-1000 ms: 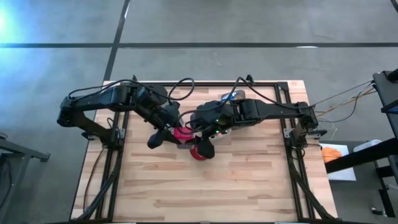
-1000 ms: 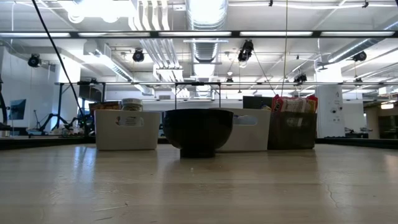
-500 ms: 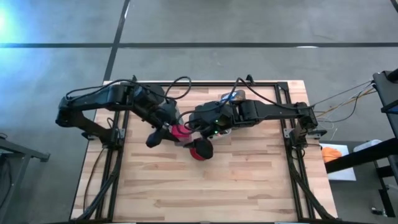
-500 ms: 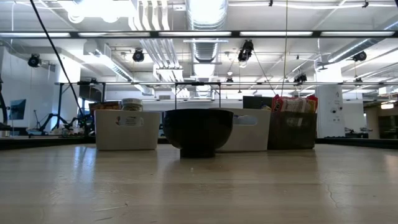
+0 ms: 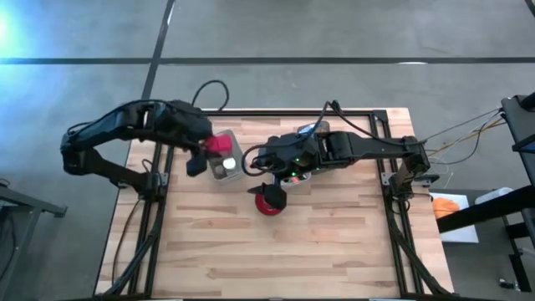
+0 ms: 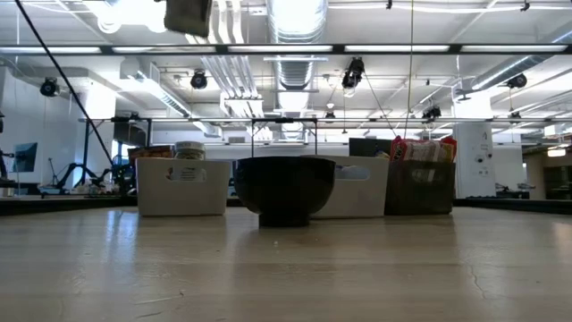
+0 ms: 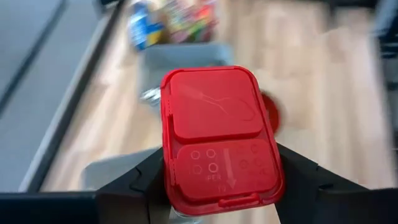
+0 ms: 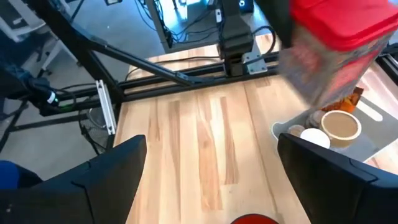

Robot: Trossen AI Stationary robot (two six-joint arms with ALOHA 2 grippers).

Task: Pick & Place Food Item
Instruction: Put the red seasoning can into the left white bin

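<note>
A clear food container with a red lid (image 7: pixel 217 137) is held up by my left gripper (image 7: pixel 217 190), which is shut on it. In the high view the container (image 5: pixel 219 145) hangs over the far left of the table, overlapping a grey bin (image 5: pixel 226 165). The right wrist view shows it blurred (image 8: pixel 336 37). My right gripper (image 5: pixel 255 171) stands open above mid-table with nothing between its fingers. A red bowl (image 5: pixel 269 201) rests on the tabletop just below it. The same bowl (image 6: pixel 284 188) looks dark in the low view. My left gripper pinches the container between its two fingers, one on each long side, at the lid's near end (image 7: pixel 166 180). The fingers (image 7: pixel 298 180) slant downward, and the lid faces up toward the wrist. The container is lifted clear of the table and the bin.
The grey bin (image 8: pixel 336 127) holds small jars and stands at the far left of centre. Toward the far edge stand white bins (image 6: pixel 183 186) and a brown basket of packets (image 6: pixel 420 183). Black frame rails (image 5: pixel 368 113) border the wooden table (image 5: pixel 334 251).
My left gripper has swung from mid-table toward the far left edge, carrying the red-lidded container away from my right gripper, where both met a second ago. The container now hangs near the grey bin. My right gripper has stayed in place.
</note>
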